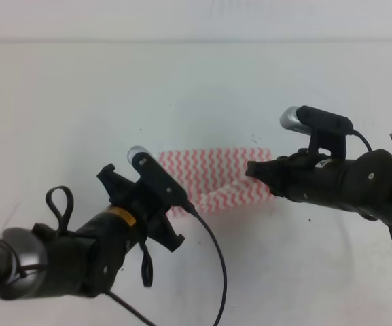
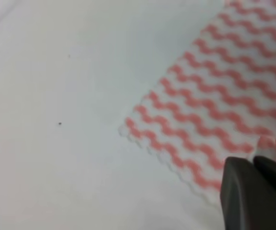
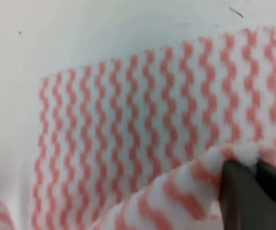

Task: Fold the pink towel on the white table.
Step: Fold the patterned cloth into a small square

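The pink towel lies mid-table on the white table, with its near edge raised. My left gripper is at the towel's near-left corner. In the left wrist view its dark fingers are closed, with a bunched bit of the towel between them. My right gripper is shut on the towel's near-right corner. The right wrist view shows that corner pinched at the fingertips and lifted as a fold over the flat towel.
Bare white table with a few dark specks surrounds the towel on all sides. A black cable hangs from the left arm over the near table. The table's far edge runs along the top of the high view.
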